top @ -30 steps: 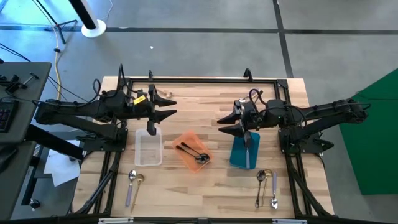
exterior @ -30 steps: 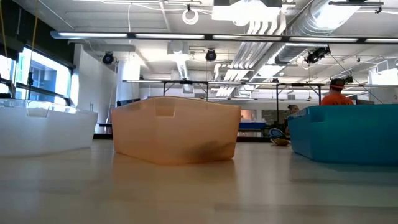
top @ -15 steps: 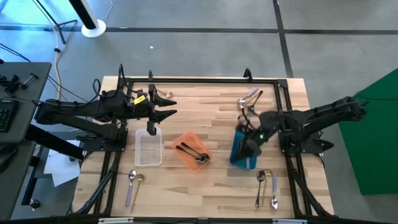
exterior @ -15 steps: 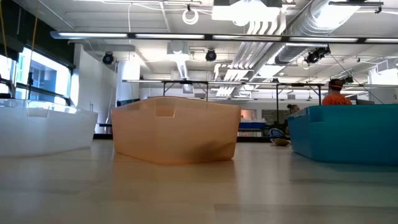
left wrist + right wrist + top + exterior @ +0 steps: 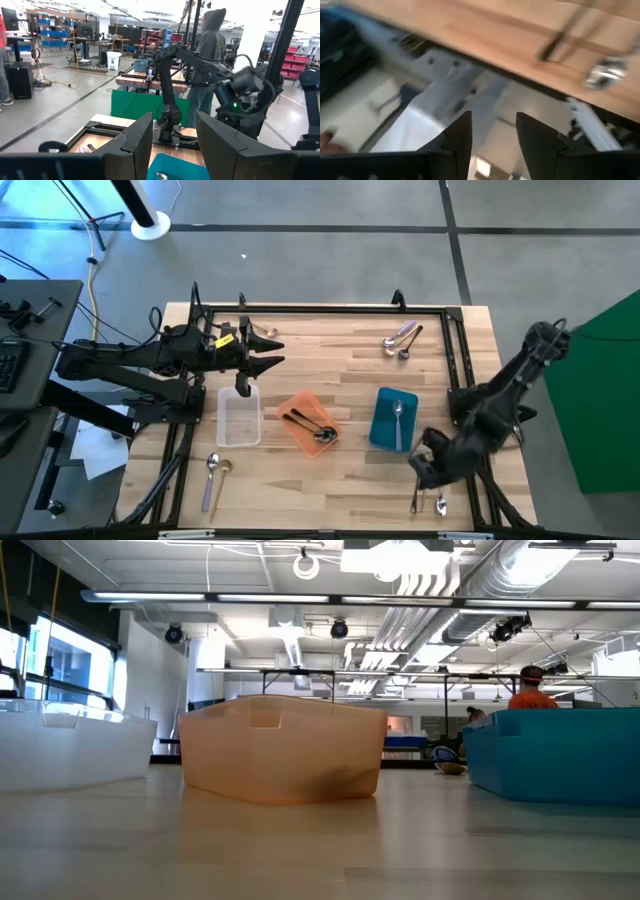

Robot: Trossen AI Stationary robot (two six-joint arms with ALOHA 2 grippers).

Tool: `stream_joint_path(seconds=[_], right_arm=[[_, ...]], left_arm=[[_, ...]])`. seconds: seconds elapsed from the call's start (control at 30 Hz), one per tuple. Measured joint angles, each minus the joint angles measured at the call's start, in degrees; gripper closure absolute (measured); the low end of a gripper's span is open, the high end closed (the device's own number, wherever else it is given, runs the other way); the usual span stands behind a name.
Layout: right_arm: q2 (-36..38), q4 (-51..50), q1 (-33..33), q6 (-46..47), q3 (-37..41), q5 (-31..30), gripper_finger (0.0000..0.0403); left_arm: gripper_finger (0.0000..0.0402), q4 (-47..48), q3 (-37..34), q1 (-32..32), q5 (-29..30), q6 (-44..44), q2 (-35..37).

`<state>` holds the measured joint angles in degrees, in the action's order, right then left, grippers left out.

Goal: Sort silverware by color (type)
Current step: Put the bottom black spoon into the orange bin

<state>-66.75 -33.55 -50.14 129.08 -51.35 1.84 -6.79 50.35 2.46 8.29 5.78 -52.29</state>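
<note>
The silverware lies in groups. Dark spoons rest in the orange tray, and one silver spoon lies in the blue tray. Loose spoons lie at the near right, the near left and the far right. The clear tray holds nothing I can see. My right gripper hangs open over the near-right spoons, slanting down. My left gripper stays open and level above the far left of the table.
A black rail frame borders the tabletop. The three trays stand in a row across the middle, seen side-on in the low view: clear, orange, blue. People stand in the room beyond the table.
My right gripper has swung from above the blue tray toward the table's near right corner, sinking, rolling and tipping downward. It now hangs over the near-right spoons. The silver spoon shows uncovered in the blue tray.
</note>
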Motion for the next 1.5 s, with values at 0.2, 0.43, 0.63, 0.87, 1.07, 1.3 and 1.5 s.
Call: stream_joint_path(seconds=[0.2, 0.43, 0.63, 0.87, 1.07, 1.3, 1.5], right_arm=[[-7.03, -3.43, 0.09, 1.17, 0.07, 0.85, 0.0265], [-15.54, -10.96, 3.99, 1.43, 0.15, 6.15, 0.0265], [-20.44, -9.07, 5.58, 0.08, 0.15, 6.78, 0.0265], [-25.25, -3.13, 5.39, -0.38, 0.15, 9.12, 0.0265], [-27.58, -3.46, 5.39, -0.21, 0.13, 8.28, 0.0265], [-29.15, -5.52, 5.50, -0.58, 0.13, 8.03, 0.0265], [-30.86, -5.13, 5.54, -1.19, -0.17, 8.87, 0.0265]], left_arm=[[0.0264, 0.01, 0.00, 0.00, 0.00, 0.01, 0.00], [0.0264, 0.00, 0.00, 0.00, 0.00, 0.07, -0.02], [0.0264, -0.02, 0.00, 0.00, -0.02, 0.07, -0.02], [0.0264, -0.02, 0.00, 0.00, -0.02, 0.07, -0.02], [0.0264, -0.02, -0.02, 0.00, -0.02, 0.07, -0.02], [0.0264, -0.08, -0.02, 0.01, -0.04, 0.07, -0.02], [0.0264, -0.12, -0.02, 0.00, -0.24, 0.07, -0.02]])
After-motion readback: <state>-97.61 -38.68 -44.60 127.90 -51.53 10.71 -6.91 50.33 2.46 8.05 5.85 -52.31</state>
